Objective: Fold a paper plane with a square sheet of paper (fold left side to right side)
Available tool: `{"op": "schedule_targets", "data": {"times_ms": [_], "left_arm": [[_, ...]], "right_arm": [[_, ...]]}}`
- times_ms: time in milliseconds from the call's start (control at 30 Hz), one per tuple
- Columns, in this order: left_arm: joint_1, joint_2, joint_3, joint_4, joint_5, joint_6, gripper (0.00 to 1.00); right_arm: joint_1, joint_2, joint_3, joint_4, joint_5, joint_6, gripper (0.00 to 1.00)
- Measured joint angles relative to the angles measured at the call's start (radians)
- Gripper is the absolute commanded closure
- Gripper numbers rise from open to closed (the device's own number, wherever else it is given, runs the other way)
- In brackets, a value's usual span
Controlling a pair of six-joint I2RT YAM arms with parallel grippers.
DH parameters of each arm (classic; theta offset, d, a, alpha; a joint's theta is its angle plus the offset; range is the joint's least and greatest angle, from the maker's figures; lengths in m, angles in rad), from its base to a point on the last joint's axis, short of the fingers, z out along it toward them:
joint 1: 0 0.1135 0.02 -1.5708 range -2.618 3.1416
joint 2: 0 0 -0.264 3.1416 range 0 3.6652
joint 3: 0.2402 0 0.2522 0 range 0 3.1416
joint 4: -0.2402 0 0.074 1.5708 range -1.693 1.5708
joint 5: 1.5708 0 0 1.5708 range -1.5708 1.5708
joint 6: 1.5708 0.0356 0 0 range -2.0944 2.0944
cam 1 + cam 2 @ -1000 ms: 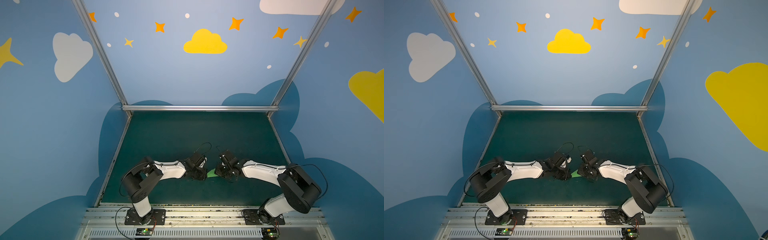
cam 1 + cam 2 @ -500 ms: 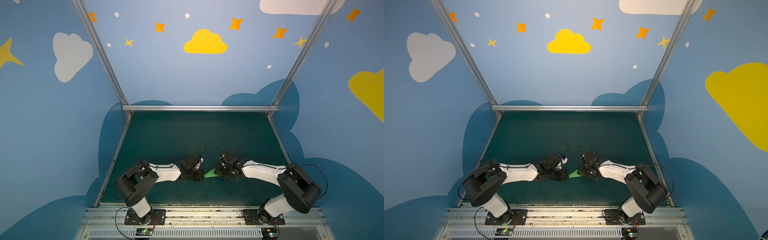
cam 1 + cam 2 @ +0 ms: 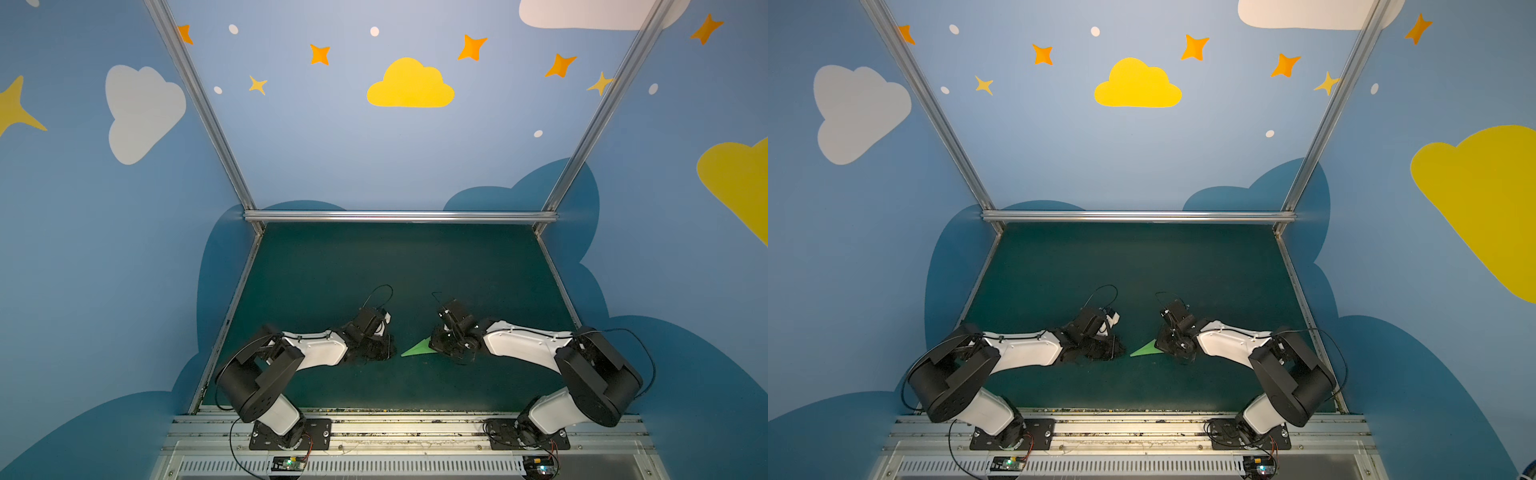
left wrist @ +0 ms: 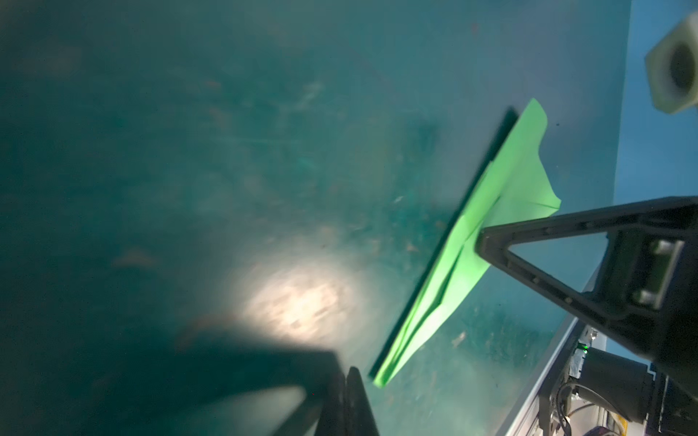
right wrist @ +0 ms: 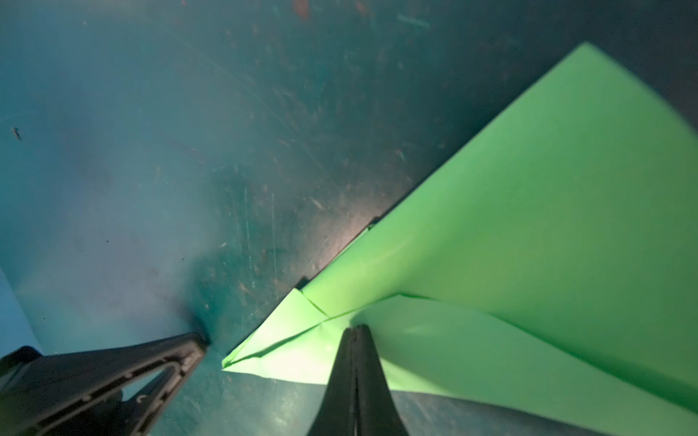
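The paper plane (image 3: 417, 348) (image 3: 1144, 349) is a bright green slim dart lying on the dark teal mat, its point aimed at the left arm. My right gripper (image 3: 434, 347) (image 5: 357, 328) is shut, and its closed tip presses down on the plane (image 5: 528, 226) partway along it. In the left wrist view that closed tip (image 4: 481, 236) rests on the creased paper (image 4: 491, 181). My left gripper (image 3: 388, 354) (image 4: 346, 372) is shut with nothing in it, its tip on the mat just beside the plane's point and apart from it.
The mat (image 3: 374, 266) runs back to an aluminium rail (image 3: 399, 216) with slanted posts on both sides. Blue walls close in left and right. A metal front rail (image 3: 395, 428) carries both arm bases.
My left arm has drawn back to the left, off the paper, uncovering the plane's point. The right gripper has stayed pressed on the paper.
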Motion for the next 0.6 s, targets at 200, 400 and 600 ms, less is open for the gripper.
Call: {"op": "schedule_targets", "data": {"times_ms": [200,400,600], "left_arm": [[0.005,-0.089,-0.012,-0.124,-0.016,-0.005,0.96],[-0.045,-0.101,0.087,-0.185,-0.010,-0.016,0.96],[-0.070,-0.069,0.158,-0.180,-0.001,-0.019,0.96]], "right_arm": [[0.000,0.000,0.000,0.000,0.000,0.000,1.00],[0.000,0.010,0.000,0.003,-0.005,0.002,1.00],[0.021,0.012,0.006,-0.003,0.013,0.024,1.00]]}}
